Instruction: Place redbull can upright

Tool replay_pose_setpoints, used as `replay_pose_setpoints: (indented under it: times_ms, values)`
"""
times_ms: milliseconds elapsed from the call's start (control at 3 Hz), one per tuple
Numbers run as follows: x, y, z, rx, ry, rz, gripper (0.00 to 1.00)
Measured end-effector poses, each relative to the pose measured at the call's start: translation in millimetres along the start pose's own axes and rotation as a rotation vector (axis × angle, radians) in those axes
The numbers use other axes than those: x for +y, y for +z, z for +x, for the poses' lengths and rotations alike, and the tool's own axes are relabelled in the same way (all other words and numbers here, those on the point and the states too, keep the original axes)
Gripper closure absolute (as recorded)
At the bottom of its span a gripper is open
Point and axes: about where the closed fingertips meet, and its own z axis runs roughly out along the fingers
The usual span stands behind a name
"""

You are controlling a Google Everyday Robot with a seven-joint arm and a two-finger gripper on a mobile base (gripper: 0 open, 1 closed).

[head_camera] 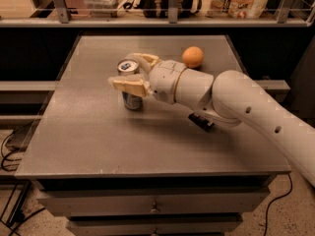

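Observation:
The redbull can (132, 100), slim and silver with blue patches and a shiny top, stands upright on the grey table (98, 141), left of centre. My gripper (122, 70) reaches in from the right and straddles the can's upper half. One cream finger (129, 86) crosses in front of the can and the other (142, 60) lies behind its top. The fingers look spread much wider than the can, and the can rests on the table.
An orange fruit (192, 56) lies on the table behind my wrist, to the can's right. A shelf rail (170, 18) with bags and boxes runs along the back. Drawers (155, 208) sit below the table's front edge.

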Motion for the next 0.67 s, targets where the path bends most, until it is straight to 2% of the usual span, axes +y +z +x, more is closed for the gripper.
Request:
replay_pose_setpoints:
  times_ms: [333, 667]
  values:
    - [-5.6, 0.8, -2.1, 0.016, -0.002, -0.008, 0.0]
    - [-8.7, 4.7, -4.3, 0.044, -0.004, -0.022, 0.0]
